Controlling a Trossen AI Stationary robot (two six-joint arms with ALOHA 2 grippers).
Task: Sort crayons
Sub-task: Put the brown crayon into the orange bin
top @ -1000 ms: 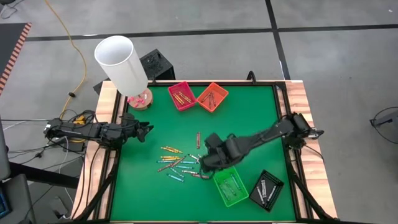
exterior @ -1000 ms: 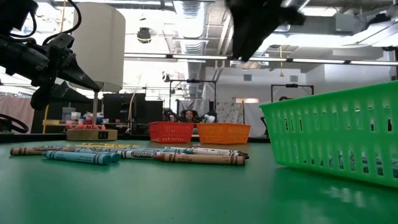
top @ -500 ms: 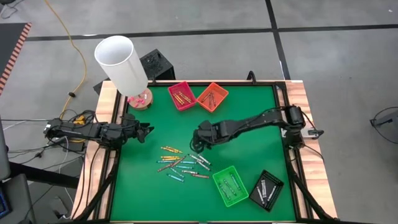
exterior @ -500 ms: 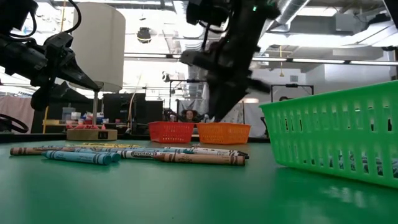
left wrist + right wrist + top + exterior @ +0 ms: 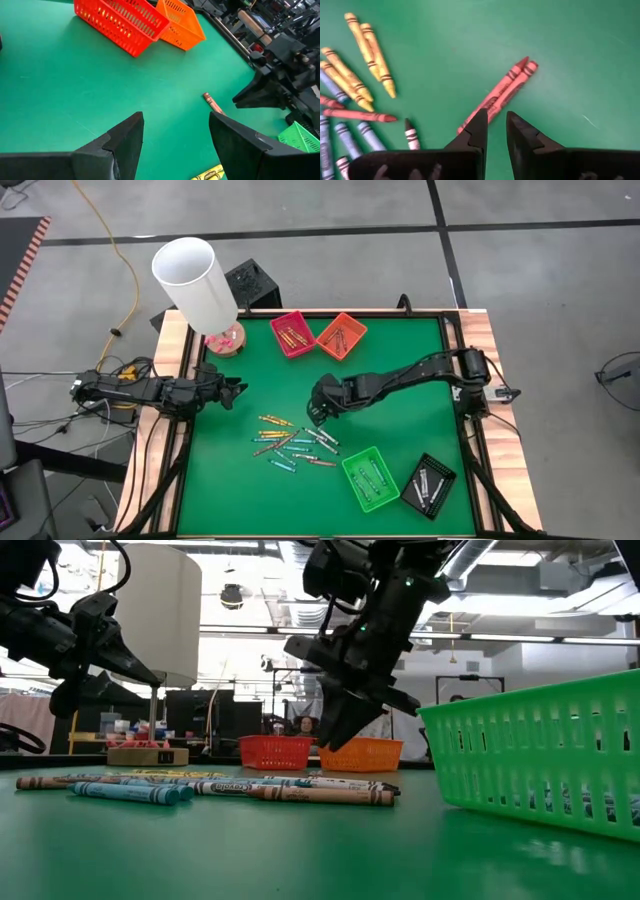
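Evidently the right gripper (image 5: pixel 494 131), fingers narrow and empty, hung over two red-brown paper-wrapped crayons (image 5: pixel 497 95) lying touching near the green table's (image 5: pixel 400 350) middle. It needed one centred between its fingers, which looked hard. The left gripper (image 5: pixel 175 135) waited half open at the left edge.

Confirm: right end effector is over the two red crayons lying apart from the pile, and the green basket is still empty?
Not quite. The right end effector is over the two red crayons, but the green basket is not empty: the high view shows crayons already lying in it.
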